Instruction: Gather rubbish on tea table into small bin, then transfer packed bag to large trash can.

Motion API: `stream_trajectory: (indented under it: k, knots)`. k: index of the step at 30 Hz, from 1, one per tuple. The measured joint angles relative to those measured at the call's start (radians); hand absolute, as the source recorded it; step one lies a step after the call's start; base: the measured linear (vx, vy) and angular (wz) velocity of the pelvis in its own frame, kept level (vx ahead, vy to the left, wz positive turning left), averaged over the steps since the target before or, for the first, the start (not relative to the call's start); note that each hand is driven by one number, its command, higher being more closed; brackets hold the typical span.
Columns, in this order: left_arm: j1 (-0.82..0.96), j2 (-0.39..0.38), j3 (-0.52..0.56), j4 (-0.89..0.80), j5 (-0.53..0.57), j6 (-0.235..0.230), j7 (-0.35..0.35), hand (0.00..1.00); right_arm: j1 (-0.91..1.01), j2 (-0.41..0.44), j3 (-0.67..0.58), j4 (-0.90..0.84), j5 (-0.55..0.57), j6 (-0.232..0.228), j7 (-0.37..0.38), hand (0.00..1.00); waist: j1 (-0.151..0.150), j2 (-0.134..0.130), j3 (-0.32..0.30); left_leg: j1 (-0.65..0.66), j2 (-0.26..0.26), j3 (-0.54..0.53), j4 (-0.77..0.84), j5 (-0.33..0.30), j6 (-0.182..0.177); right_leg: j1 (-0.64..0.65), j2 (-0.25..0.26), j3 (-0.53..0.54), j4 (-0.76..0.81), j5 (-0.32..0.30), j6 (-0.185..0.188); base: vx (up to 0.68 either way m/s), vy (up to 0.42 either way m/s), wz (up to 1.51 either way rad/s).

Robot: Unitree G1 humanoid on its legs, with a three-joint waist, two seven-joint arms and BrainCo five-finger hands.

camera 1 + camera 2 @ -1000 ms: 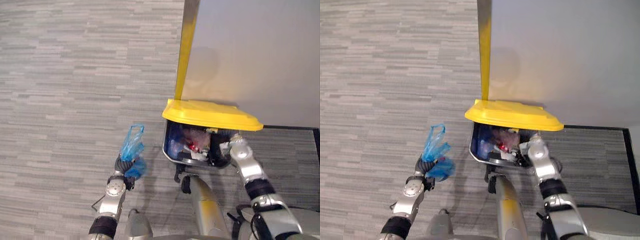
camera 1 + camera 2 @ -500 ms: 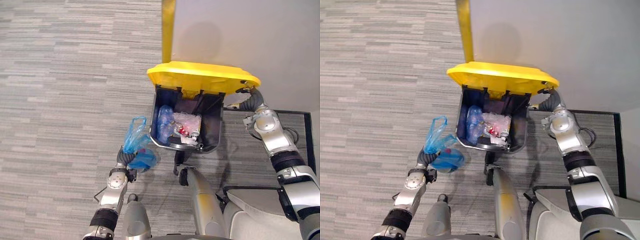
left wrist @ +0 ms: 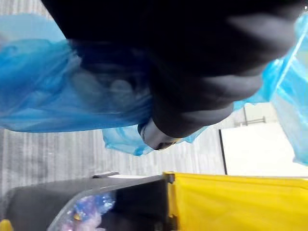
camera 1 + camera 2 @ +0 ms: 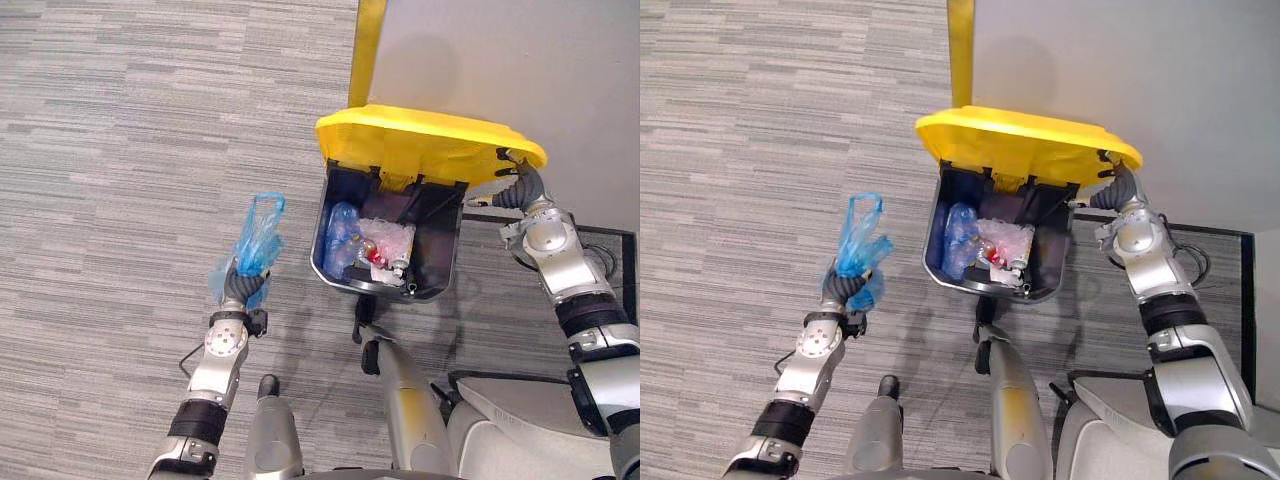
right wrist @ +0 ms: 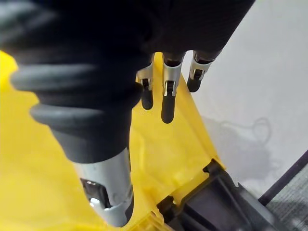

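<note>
The left hand [image 4: 243,290] is clenched on the gathered neck of the blue bag [image 4: 257,238]. It holds the bag above the grey carpet [image 4: 120,180], beside the large trash can [image 4: 383,287] and apart from it. The bag is thin, crinkled translucent film, with its loops standing up above the fist. The eye views show the whole can: a dark body against the wall [image 4: 520,70], its yellow lid [image 4: 425,145] tipped up, and blue and clear plastic with a red scrap inside. The left wrist view shows what they cannot: blue film [image 3: 43,96] wrapped closely around the dark cover, with the can's rim [image 3: 125,192] past it. The right hand [image 4: 522,186] is at the lid's far right corner. In the right wrist view its fingers [image 5: 166,103] are bent over the yellow surface [image 5: 43,178], with the thumb [image 5: 108,192] alongside. Whether the thumb presses the lid cannot be told.
</note>
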State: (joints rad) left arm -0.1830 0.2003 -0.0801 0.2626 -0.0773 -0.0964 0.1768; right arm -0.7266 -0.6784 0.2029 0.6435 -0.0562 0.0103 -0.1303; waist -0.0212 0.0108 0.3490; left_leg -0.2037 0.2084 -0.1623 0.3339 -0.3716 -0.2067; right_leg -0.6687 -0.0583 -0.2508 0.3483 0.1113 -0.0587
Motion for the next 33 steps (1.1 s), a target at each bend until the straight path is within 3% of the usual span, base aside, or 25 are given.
stream_trajectory:
  k: [7, 15, 24, 27, 33]
  knots:
    - [-0.011, 0.002, -0.066, -0.138, -0.039, -0.017, 0.0, 1.0, -0.006, 0.0, 0.004, 0.0, 0.008, 0.0, 0.001, 0.0, -0.006, 0.001, 0.0, 0.009, -0.005, -0.002, 0.001, 0.001, -0.001, 0.016, -0.012, -0.005, -0.001, -0.004, 0.006, 0.02, 0.024, 0.05]
    - [-0.121, -0.005, -0.229, -0.31, -0.068, -0.044, -0.005, 1.0, -0.039, 0.0, 0.034, 0.0, 0.017, 0.0, 0.002, 0.0, -0.016, 0.002, -0.001, 0.02, -0.008, 0.001, -0.001, 0.002, -0.003, 0.022, -0.01, 0.002, -0.003, -0.005, 0.008, 0.0, -0.002, -0.01]
    - [-0.319, -0.043, -0.351, -0.348, -0.068, -0.065, -0.003, 1.0, -0.084, 0.001, 0.057, 0.0, 0.029, 0.0, 0.002, 0.0, -0.024, 0.027, -0.014, 0.043, -0.006, 0.026, -0.011, 0.002, -0.003, 0.035, 0.004, 0.017, -0.023, 0.006, 0.008, 0.01, 0.005, -0.07]
    - [-0.354, -0.043, -0.352, -0.346, -0.067, -0.065, -0.002, 1.0, -0.115, 0.004, 0.089, 0.001, 0.028, 0.0, 0.002, 0.0, -0.044, 0.031, -0.015, 0.043, -0.005, 0.031, -0.018, 0.002, -0.004, 0.027, 0.007, 0.021, -0.023, 0.006, 0.007, 0.03, 0.004, -0.07]
    - [-0.45, -0.051, -0.353, -0.268, -0.058, -0.064, 0.0, 1.0, -0.148, 0.008, 0.09, 0.001, 0.028, 0.0, 0.001, 0.0, -0.05, 0.031, -0.015, 0.042, -0.009, 0.044, -0.049, 0.019, -0.004, 0.006, 0.007, 0.032, -0.022, 0.01, 0.003, 0.02, -0.004, -0.03]
